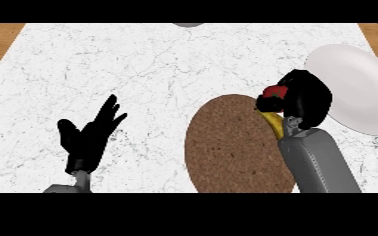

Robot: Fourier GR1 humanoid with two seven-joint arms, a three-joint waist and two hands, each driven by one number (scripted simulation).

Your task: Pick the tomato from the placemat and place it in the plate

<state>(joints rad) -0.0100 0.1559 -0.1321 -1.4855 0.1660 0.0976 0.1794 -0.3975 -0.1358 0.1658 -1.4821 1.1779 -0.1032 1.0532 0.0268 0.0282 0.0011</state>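
My right hand (308, 100) is curled round the red tomato (275, 91), right at the edge of the brown placemat (229, 150) and near the white plate (347, 80). I can see only a bit of the tomato, so it could slip out and roll across the counter (148, 70) if I swing fast. My hand could also bump the plate's rim. My left hand (92, 135) rests open, down at the left.
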